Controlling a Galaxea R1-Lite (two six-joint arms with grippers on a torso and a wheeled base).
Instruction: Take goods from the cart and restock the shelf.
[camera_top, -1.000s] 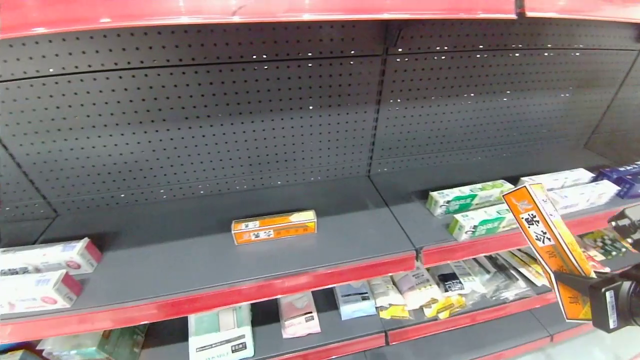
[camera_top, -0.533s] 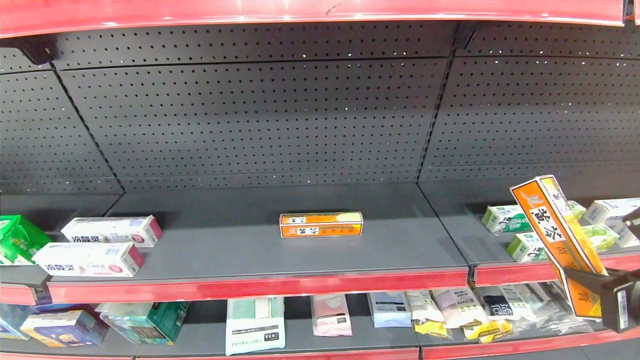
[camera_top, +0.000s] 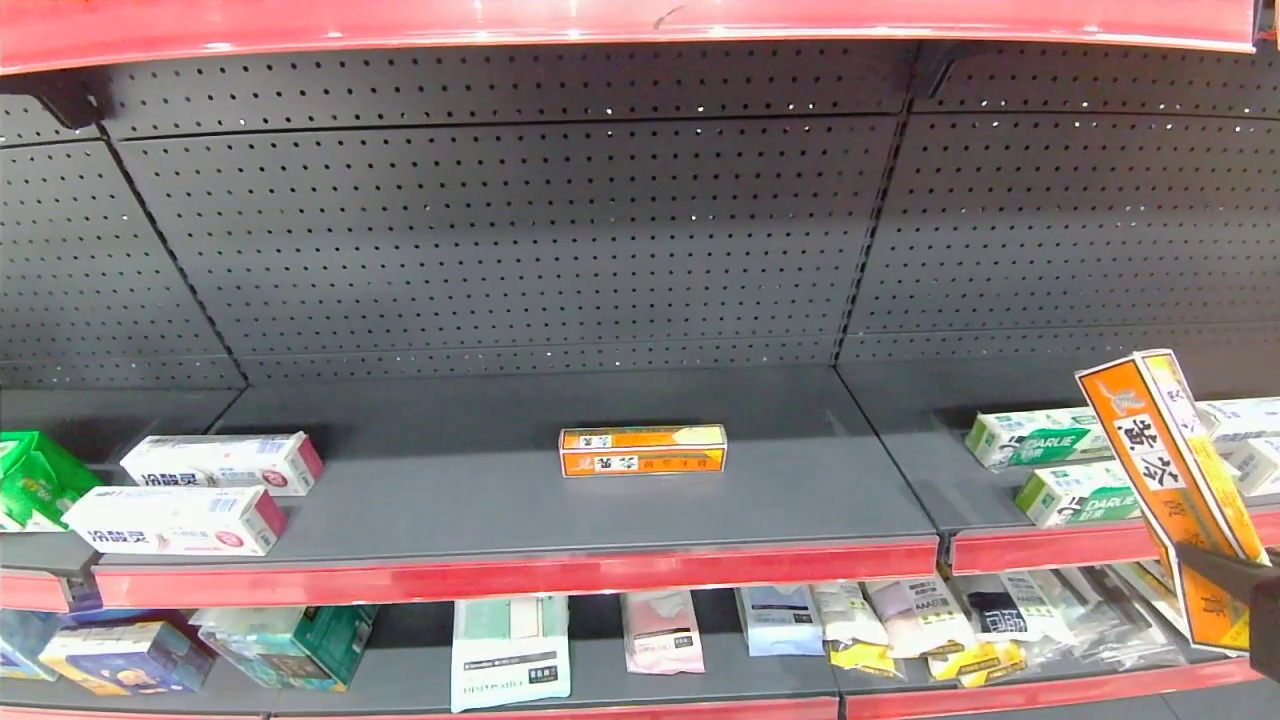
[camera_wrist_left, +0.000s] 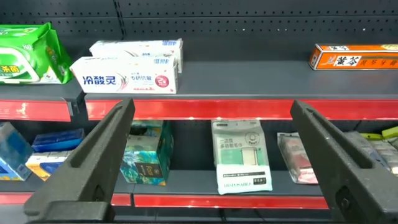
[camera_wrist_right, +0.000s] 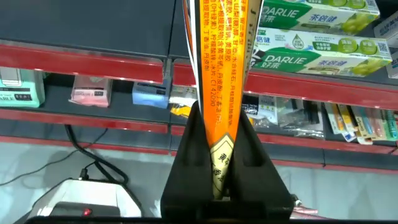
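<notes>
Head camera faces the shelf (camera_top: 480, 500) squarely from above — both wrist cameras look at it from lower, the left sharing the white boxes (camera_top: 178, 520).

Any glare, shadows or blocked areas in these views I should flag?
Head view: white glare streaks on the glossy red upper shelf lip; bright specks through the grey perforated back panel. Left wrist view: the open left pincer masks part of the scene. Right wrist view: the long orange cardboard box, clamped in the right pincer, hides what lies behind it.
</notes>
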